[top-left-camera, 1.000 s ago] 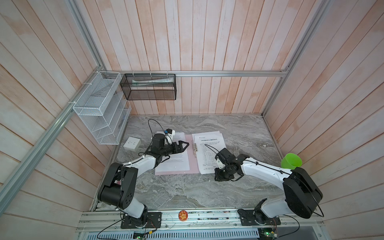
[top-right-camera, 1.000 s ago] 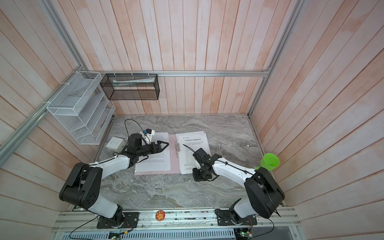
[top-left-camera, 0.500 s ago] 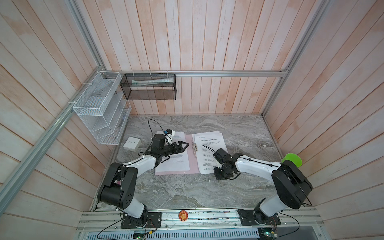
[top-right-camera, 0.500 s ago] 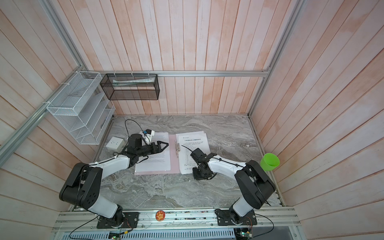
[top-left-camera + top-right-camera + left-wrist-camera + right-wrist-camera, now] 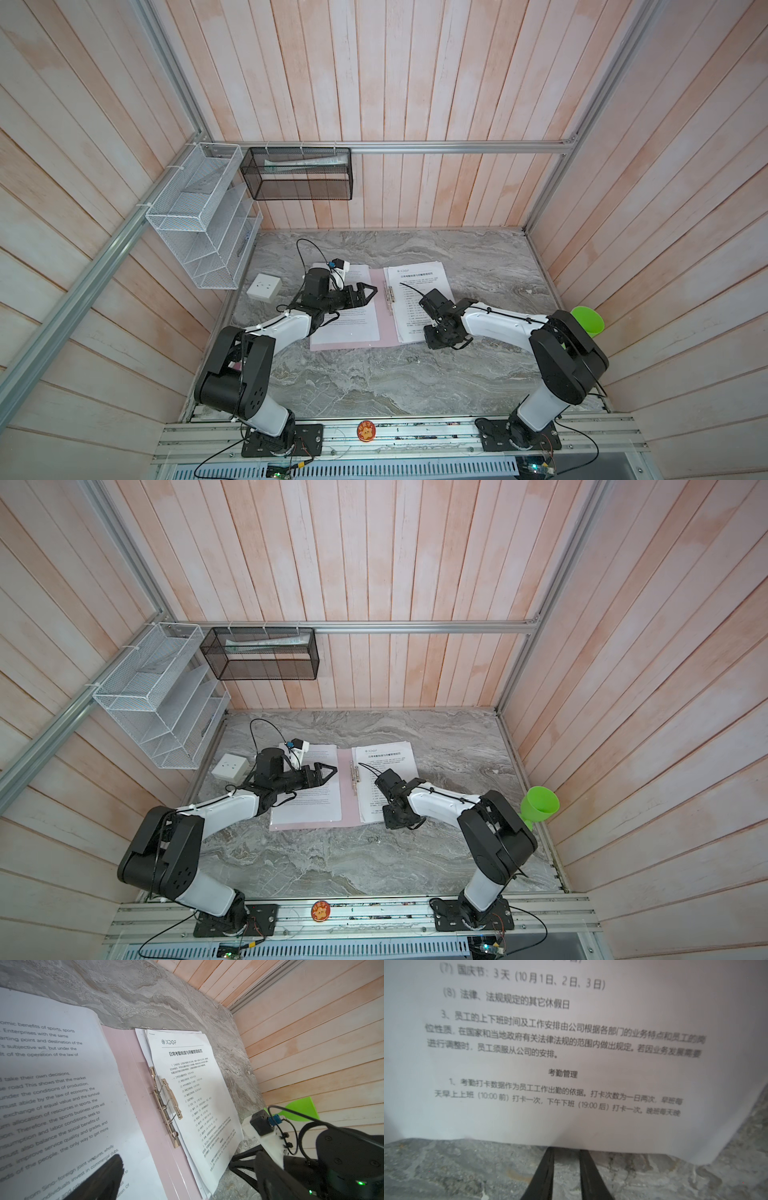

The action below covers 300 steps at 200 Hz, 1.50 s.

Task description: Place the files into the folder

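Right end effector: the jaws are a narrow gap apart, with nothing seen between them. The tips meet the near edge of a stack of white printed paper sheets. We cannot tell whether they touch it or slip under it.

Left end effector: the jaws are spread wide and hold nothing. It sits over a single white sheet of English text; it is not touching the sheet.

That sheet lies on the left half of the thin pale pink folder, which is open flat mid-bench, with pink showing along the sheet's near and right edges. A small silver metal clip sits at the spine. The stack lies just right of the clip, its left edge over the pink. We cannot tell how far the pink runs beneath it.

The grey marbled bench also carries a white socket box at far left and a green plastic cup at the right edge.
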Available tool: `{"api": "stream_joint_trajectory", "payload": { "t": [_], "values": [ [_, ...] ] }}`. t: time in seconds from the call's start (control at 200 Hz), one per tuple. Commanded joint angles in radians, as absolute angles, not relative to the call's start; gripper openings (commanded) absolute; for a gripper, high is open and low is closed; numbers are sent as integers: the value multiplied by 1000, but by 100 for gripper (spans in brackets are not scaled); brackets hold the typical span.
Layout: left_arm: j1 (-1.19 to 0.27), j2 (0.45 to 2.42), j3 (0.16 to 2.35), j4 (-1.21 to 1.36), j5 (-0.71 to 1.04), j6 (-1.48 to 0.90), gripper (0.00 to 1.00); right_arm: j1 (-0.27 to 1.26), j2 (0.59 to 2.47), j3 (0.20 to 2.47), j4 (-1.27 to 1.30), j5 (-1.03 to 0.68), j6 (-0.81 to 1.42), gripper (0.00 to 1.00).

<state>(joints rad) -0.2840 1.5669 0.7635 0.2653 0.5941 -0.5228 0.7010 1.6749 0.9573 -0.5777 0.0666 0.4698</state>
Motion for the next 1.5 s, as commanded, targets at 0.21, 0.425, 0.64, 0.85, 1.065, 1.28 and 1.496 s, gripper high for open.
{"api": "stream_joint_trajectory", "payload": {
  "t": [0.21,0.425,0.64,0.85,1.065,1.28,1.496],
  "values": [
    [-276,1564,775,242,588,-492,100,698,1538,1036,-673,91,437,28],
    [-247,1526,789,215,565,-480,100,499,1521,1143,-650,140,371,40],
    [-150,1447,764,178,557,-474,100,333,1727,1310,-574,120,334,47],
    [-49,1339,751,35,469,-440,100,270,1881,1408,-565,185,296,49],
    [79,1217,703,-148,307,-444,100,199,1907,1396,-533,173,268,49],
    [131,1254,622,-52,394,-452,100,172,1951,1380,-491,86,275,49],
    [136,1345,527,174,525,-505,100,170,1989,1379,-486,66,284,48]
  ]
}}
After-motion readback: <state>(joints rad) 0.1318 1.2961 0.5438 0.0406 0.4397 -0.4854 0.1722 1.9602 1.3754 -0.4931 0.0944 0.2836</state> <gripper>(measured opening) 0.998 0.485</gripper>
